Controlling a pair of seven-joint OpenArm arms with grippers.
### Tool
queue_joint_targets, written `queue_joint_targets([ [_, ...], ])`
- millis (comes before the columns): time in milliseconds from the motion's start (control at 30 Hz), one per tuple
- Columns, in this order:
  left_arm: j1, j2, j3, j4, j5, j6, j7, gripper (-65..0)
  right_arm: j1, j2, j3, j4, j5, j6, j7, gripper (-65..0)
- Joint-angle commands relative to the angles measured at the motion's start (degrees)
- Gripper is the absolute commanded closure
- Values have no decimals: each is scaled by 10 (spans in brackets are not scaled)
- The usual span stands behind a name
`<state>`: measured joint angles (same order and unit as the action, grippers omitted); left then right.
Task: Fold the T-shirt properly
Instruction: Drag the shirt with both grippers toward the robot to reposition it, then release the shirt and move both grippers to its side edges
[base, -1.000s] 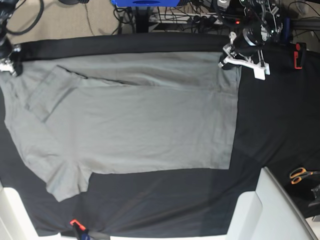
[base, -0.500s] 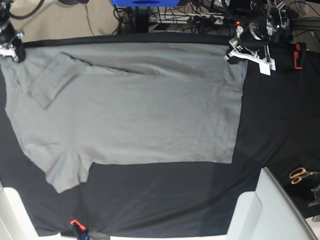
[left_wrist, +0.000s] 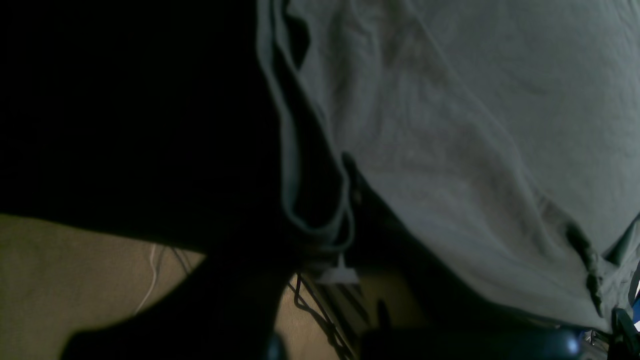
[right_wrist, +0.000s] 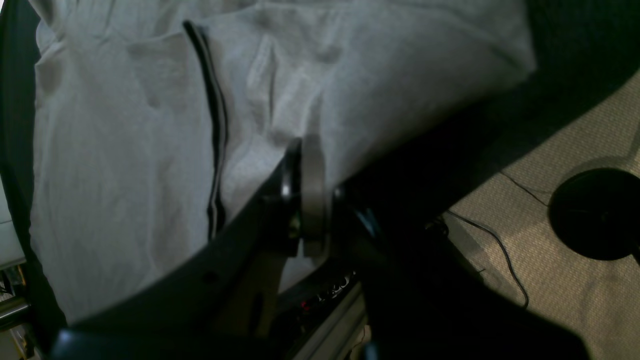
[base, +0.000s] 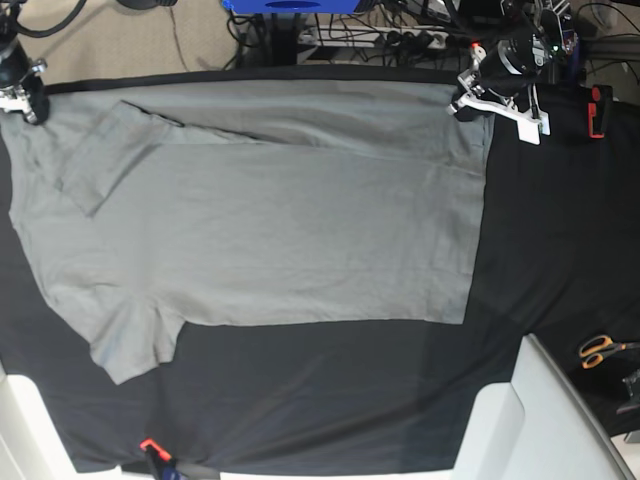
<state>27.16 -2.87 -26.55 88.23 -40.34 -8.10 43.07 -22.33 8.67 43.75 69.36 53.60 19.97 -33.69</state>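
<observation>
The light-grey T-shirt (base: 280, 220) lies spread flat on the black table cloth (base: 560, 230), with its far edge along the table's back. One sleeve (base: 105, 165) is folded in over the body at upper left; the other sleeve (base: 130, 345) sticks out at lower left. My left gripper (base: 464, 102) is shut on the shirt's far right hem corner. In the left wrist view the hem (left_wrist: 320, 230) bunches into the dark jaws. At the far left corner my right gripper (base: 27, 98) is shut on the T-shirt (right_wrist: 125, 125); its fingers (right_wrist: 312, 200) pinch the fabric.
Orange-handled scissors (base: 600, 350) lie near the right edge. A red clamp (base: 597, 110) sits at the back right and another (base: 150, 446) at the front edge. White panels (base: 560, 420) border the front corners. Cables and a blue object (base: 290, 6) lie behind the table.
Both grippers have drawn the shirt's far edge toward the back of the table, and the left one also outward. The cloth now lies flatter and straighter along the back edge.
</observation>
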Motion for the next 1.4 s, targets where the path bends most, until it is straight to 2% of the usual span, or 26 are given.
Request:
queue_joint_targets([
  [0, 8, -4, -3, 8, -1, 0, -7, 0, -3, 12, 4, 7, 7, 2, 12, -23],
  [67, 11, -4, -3, 8, -1, 1, -7, 0, -5, 11, 4, 7, 7, 2, 12, -102],
  [133, 12, -4, -3, 8, -1, 1, -7, 0, -5, 11, 4, 7, 7, 2, 12, -227],
  [167, 14, -4, -7, 8, -1, 1, -7, -26, -8, 11, 4, 7, 8, 2, 12, -303],
  [233, 18, -4, -32, 8, -1, 1, -5, -204, -15, 10, 5, 11, 10, 2, 12, -447],
  [300, 20, -4, -58, 8, -1, 1, -5, -324, -22, 5, 5, 12, 25, 2, 12, -516],
  [400, 21, -4, -109, 8, -1, 1, -3, -387, -30, 5, 23, 14, 32, 2, 12, -509],
  [467, 21, -8, -149, 9, -1, 1, -3, -388, -30, 7, 41, 15, 29, 2, 12, -509],
  [533, 17, -26, -177, 12, -1, 1, -3, -388, -29, 11, 54, 15, 29, 2, 12, -509],
  [600, 13, -45, -196, 18, -1, 1, -3, -388, -29, 38, 60, 19, 28, 2, 12, -509],
  [667, -5, -72, -194, 31, -1, 1, 0, -388, -8, 66, 55, 15, 28, 2, 13, -509],
  [767, -46, -111, -177, 35, -1, 1, 41, -388, 43, 117, 39, -6, 6, 6, 13, -510],
  [900, -115, -153, -109, 22, -1, 1, 77, -387, 158, 170, -21, -80, -81, 10, 17, -513],
  [933, -132, -164, -83, 19, -1, 1, 81, -380, 195, 179, -39, -109, -113, 22, 18, -513],
  [1000, -159, -181, -29, 10, -1, 1, 82, -362, 266, 190, -73, -182, -181, 70, 46, -513],
  [1100, -188, -193, 27, 4, -1, 1, 81, -308, 348, 191, -108, -291, -291, 129, 136, -510],
  [1200, -196, -194, 37, 4, -1, 1, 81, -234, 391, 189, -120, -375, -369, 131, 233, -510],
  [1300, -195, -196, 37, 4, -1, 0, 79, -176, 421, 186, -123, -447, -402, 131, 307, -510],
  [1367, -193, -196, 37, 4, -1, 0, 79, -166, 437, 189, -123, -495, -412, 131, 334, -510],
])
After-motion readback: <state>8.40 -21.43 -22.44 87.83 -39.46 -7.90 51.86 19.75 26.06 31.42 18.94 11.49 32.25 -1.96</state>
